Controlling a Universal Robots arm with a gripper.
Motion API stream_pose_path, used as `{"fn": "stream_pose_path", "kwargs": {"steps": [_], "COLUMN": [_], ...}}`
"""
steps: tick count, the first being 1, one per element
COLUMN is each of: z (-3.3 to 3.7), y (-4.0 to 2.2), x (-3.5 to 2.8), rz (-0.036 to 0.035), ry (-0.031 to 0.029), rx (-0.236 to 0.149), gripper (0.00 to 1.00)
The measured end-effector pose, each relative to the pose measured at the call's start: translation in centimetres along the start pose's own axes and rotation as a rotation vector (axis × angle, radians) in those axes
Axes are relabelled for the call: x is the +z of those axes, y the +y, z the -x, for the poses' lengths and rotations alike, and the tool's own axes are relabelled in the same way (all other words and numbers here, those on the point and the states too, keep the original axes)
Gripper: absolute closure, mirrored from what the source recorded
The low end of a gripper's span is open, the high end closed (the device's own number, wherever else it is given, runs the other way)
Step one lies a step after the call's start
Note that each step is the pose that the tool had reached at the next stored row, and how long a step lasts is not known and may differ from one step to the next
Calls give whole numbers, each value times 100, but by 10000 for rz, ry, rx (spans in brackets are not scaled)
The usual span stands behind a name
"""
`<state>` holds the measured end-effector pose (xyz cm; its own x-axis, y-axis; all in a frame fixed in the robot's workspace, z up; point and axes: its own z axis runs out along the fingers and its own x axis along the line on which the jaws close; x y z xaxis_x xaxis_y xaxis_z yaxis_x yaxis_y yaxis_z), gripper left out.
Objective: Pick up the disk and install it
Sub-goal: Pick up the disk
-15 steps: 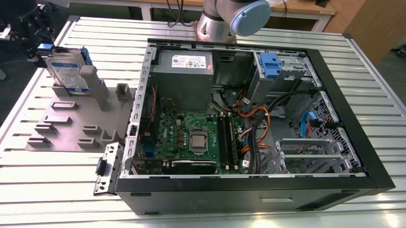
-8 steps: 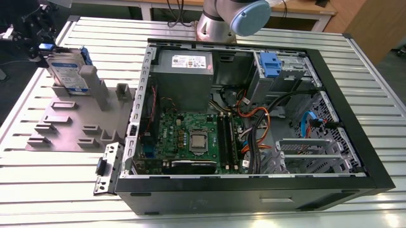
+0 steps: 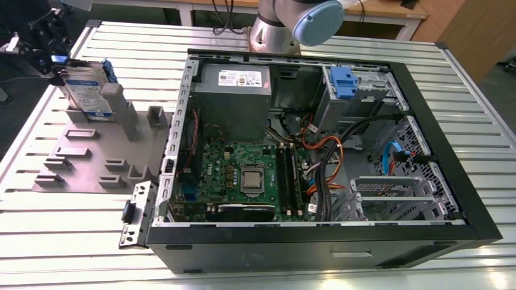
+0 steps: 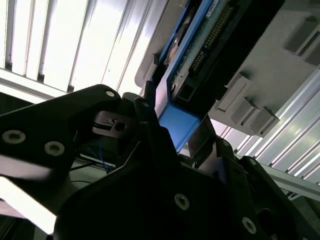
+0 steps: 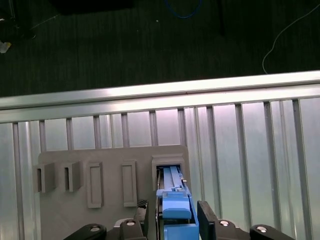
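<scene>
Aluminium slats make up the table [image 3: 48,241] in the exterior view. An open black computer case [image 3: 322,241] lies on its side over the middle of the table and out toward 3 o'clock. Inside it a grey power supply [image 3: 234,84] sits at about 11 o'clock and a green motherboard [image 3: 241,175] at about 7 o'clock. A second blue-tabbed drive [image 3: 342,81] sits in a grey metal cage at about 1 o'clock. The base of the silver arm [image 3: 274,27] rises at 12 o'clock, just beyond the case.

At 9 o'clock from the case, just beside its wall, a grey slotted holder [image 3: 89,151] lies flat on the table. It also shows in the first wrist view [image 5: 110,160] and the second wrist view [image 4: 280,70].

The disk [image 3: 84,90] stands upright on edge in a slot at the holder's far end, at about 10 o'clock on the table. Its white-and-blue label faces the camera and its blue frame points up. In the first wrist view the disk [image 5: 175,200] is seen end-on, its lower part down in the slot. In the second wrist view the disk [image 4: 200,45] shows its circuit-board side.

The black hand [image 3: 57,60] sits right at the disk's upper end. In both wrist views the hand [image 5: 175,212] [image 4: 177,127] straddles the blue end handle, but it has not yet closed on it.
</scene>
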<state>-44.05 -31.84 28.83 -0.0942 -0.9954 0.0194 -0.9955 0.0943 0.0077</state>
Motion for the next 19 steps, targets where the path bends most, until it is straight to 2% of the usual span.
{"fn": "stream_pose_path", "kwargs": {"steps": [3, 4, 19], "z": [0, 0, 0], "y": [0, 0, 0], "x": [0, 0, 8], "rz": [-2, -2, -7], "ry": [-1, 0, 0], "rx": [-1, 0, -69], "gripper": [50, 58, 58]}}
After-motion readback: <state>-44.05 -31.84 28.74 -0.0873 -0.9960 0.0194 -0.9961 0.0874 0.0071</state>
